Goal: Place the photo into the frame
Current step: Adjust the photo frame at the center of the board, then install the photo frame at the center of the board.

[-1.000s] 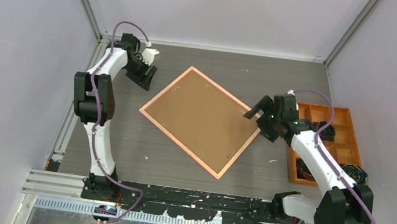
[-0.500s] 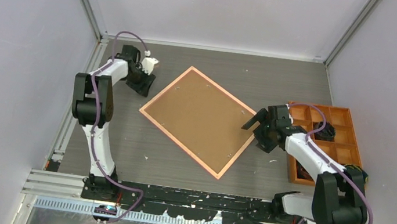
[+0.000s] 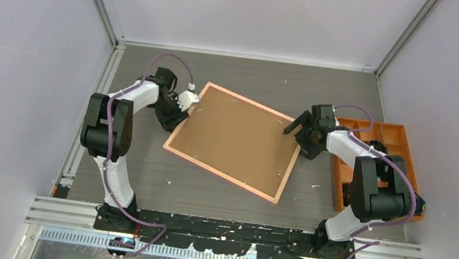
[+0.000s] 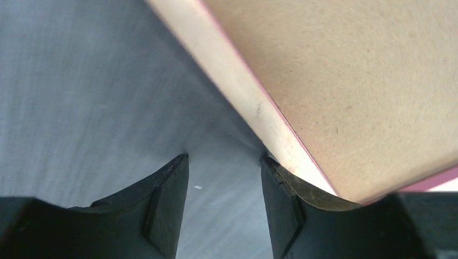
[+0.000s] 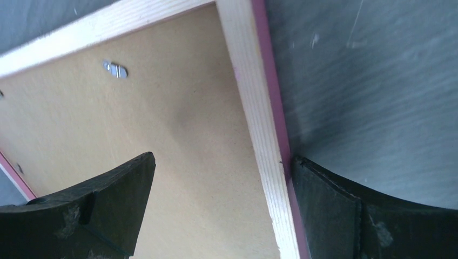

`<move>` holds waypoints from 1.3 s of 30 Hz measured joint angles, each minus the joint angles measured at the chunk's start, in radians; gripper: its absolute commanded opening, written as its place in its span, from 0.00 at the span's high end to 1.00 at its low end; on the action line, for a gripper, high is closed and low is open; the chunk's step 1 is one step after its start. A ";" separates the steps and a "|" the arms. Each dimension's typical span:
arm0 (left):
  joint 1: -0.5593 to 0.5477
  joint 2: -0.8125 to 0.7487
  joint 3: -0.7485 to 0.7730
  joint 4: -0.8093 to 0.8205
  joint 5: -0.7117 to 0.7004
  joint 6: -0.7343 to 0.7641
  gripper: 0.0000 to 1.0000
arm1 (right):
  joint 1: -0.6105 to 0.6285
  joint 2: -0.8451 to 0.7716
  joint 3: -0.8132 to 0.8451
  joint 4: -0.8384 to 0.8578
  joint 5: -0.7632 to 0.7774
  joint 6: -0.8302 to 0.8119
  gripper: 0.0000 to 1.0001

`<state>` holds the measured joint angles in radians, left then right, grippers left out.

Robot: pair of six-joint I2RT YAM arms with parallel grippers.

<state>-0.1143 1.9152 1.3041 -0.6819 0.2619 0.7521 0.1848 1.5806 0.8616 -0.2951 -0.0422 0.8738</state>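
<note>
The frame (image 3: 221, 174) lies face down on the table, its tan wooden back edge and pink rim around a brown backing board (image 3: 236, 137). The photo is hidden. My left gripper (image 3: 179, 106) is open at the frame's left edge. In the left wrist view (image 4: 224, 162) its right finger (image 4: 281, 194) touches the wooden edge (image 4: 237, 91). My right gripper (image 3: 298, 130) is open at the frame's right edge. In the right wrist view (image 5: 221, 162) it straddles the wooden edge (image 5: 254, 108), the right finger (image 5: 329, 199) against the pink side.
An orange compartment tray (image 3: 409, 133) with dark small items stands at the right, close behind my right arm. A metal clip (image 5: 115, 69) sits on the backing board. Grey walls enclose the table on three sides.
The frame has turned anticlockwise, from diamond-wise to nearer square with the table. My left gripper moved towards me at its left edge. My right gripper came down at its right edge.
</note>
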 measured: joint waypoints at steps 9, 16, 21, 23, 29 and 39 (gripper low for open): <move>-0.208 -0.154 -0.186 -0.186 -0.024 0.098 0.44 | -0.078 0.156 0.171 0.006 -0.016 -0.050 0.00; -0.265 -0.170 -0.193 -0.332 0.128 0.046 0.42 | -0.083 0.201 0.276 -0.030 -0.031 -0.067 0.01; -0.118 -0.165 -0.085 -0.319 0.223 -0.079 0.49 | -0.064 0.077 0.275 -0.051 -0.024 -0.051 0.07; -0.057 -0.142 -0.018 -0.298 0.254 -0.156 0.52 | -0.045 0.009 0.271 -0.042 -0.023 -0.033 0.09; 0.011 -0.039 0.008 -0.204 0.319 -0.361 0.63 | 0.156 -0.049 0.270 0.053 -0.038 0.028 0.15; 0.003 0.015 -0.036 -0.175 0.347 -0.512 0.80 | 0.504 0.284 0.342 0.190 -0.110 0.134 0.26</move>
<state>-0.1108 1.9305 1.2678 -0.8570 0.6086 0.2405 0.6884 1.8645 1.2037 -0.1055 -0.1524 1.0073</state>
